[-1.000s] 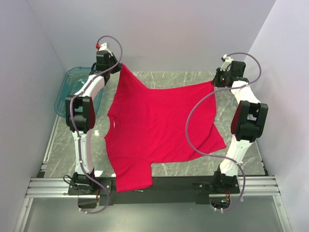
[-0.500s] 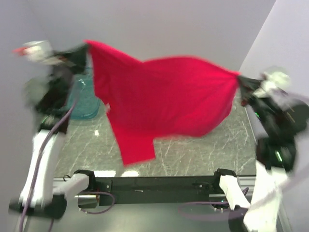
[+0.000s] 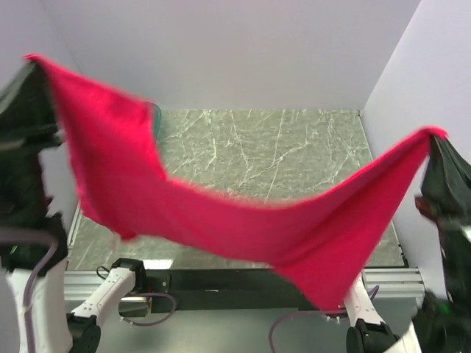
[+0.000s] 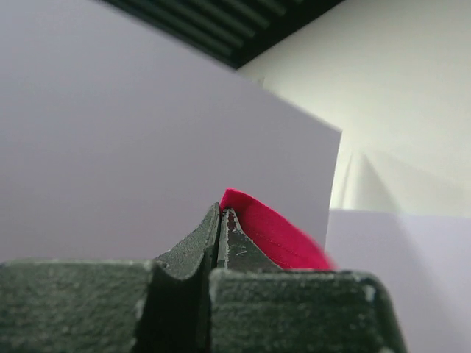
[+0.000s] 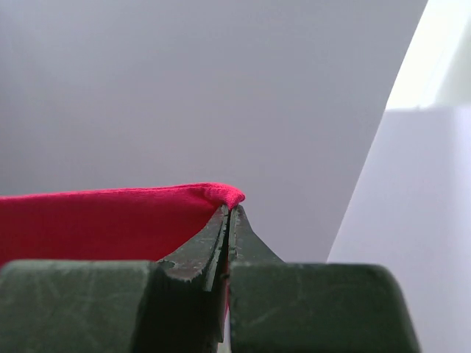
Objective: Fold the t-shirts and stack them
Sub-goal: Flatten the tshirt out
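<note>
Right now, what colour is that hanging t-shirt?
The t-shirt is plain bright red; the top external view shows it best.

Both arms up high, spread wide: left hand at left edge, right hand at right edge, jaws of each clamped tight on t-shirt.

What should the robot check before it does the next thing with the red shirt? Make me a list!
1. Left tool pinching the shirt: ok, it is shut on a red edge.
2. Right tool pinching the shirt: ok, it is shut on a red edge.
3. Shirt lifted off the table: ok, it hangs in the air between both tools.
4. Shirt pulled straight: not ok, it sags in the middle.
5. Where the neck and sleeves are: cannot tell, the cloth is blurred and bunched.
</note>
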